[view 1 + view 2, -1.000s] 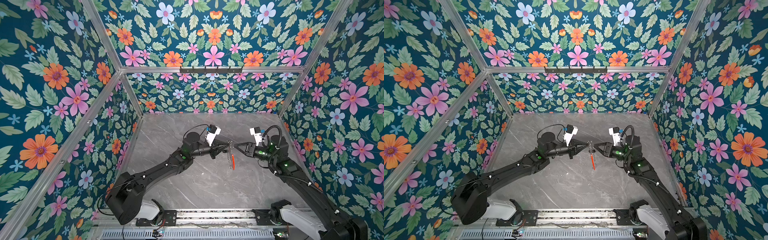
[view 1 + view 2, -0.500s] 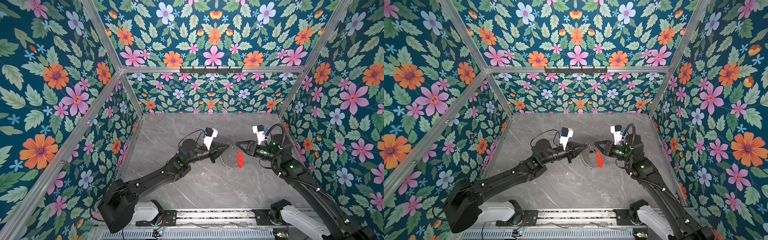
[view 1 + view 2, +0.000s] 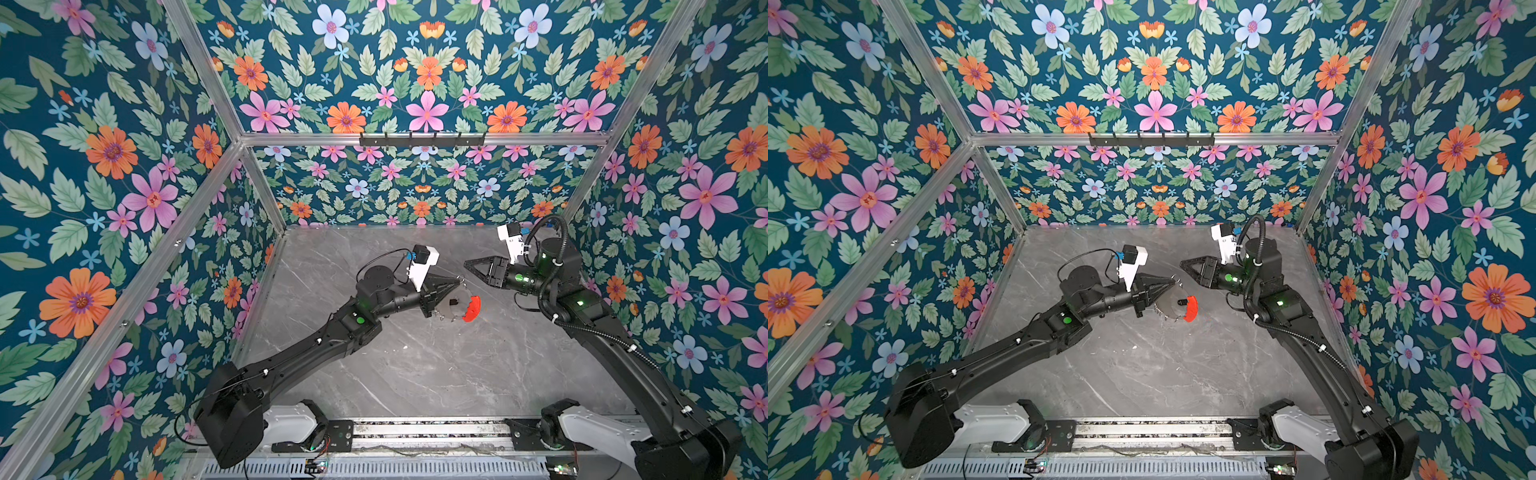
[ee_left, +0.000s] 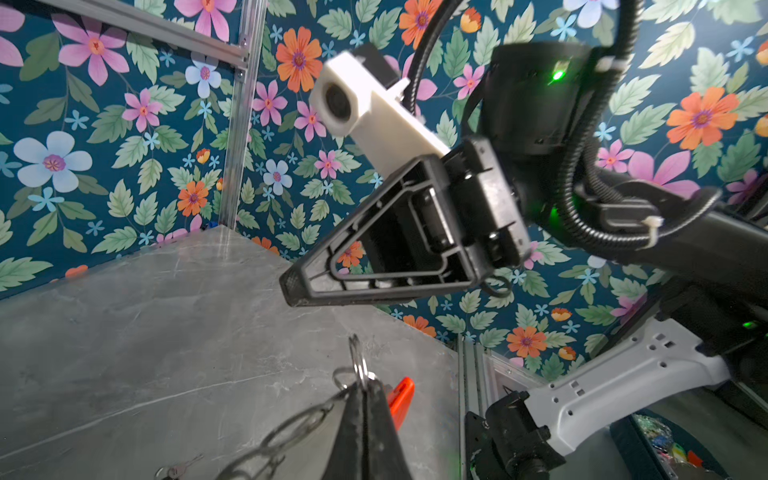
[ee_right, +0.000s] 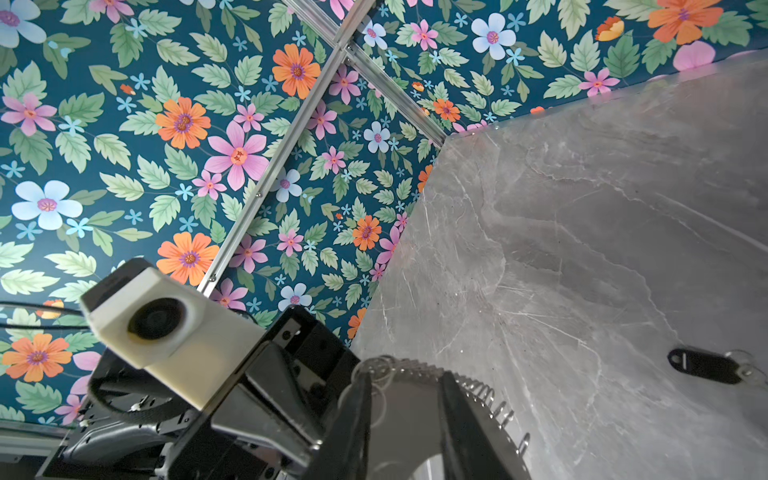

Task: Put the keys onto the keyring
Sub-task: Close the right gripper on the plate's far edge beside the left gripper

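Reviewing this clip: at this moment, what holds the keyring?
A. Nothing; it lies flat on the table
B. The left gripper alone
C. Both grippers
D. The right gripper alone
B: the left gripper is shut on a ring of the keyring; the right gripper stands apart from it, open and empty.

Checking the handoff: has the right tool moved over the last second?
Yes. The right tool has shifted toward the back wall, away from the keyring held by the left tool.
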Controlling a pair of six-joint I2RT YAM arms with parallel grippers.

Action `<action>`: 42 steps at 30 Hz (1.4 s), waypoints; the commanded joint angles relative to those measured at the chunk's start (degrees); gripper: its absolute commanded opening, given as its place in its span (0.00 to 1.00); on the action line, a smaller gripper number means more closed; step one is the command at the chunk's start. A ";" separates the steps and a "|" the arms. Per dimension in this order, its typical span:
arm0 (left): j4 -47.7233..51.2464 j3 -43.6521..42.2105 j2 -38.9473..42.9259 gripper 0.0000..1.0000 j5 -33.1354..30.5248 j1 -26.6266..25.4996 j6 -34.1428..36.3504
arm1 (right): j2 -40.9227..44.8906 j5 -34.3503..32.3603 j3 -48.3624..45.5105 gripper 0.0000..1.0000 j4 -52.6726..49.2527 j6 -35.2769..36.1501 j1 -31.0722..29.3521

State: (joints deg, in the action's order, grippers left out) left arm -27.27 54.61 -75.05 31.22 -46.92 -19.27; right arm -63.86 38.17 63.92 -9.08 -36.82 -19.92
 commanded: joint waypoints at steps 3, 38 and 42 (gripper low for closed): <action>1.46 4.45 -4.60 0.00 1.81 2.17 2.36 | -2.70 0.97 5.65 0.31 -2.66 6.98 0.03; -15.32 11.55 -17.44 0.00 22.89 13.98 -16.00 | -14.18 14.90 11.84 0.32 -1.66 4.27 5.41; -20.03 12.89 -18.46 0.00 24.51 13.96 -20.03 | -15.19 17.70 10.30 0.30 4.36 2.15 5.36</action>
State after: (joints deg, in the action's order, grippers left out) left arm -40.84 66.59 -93.23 53.30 -32.97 -35.88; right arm -78.56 52.77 74.43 -11.75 -32.86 -14.50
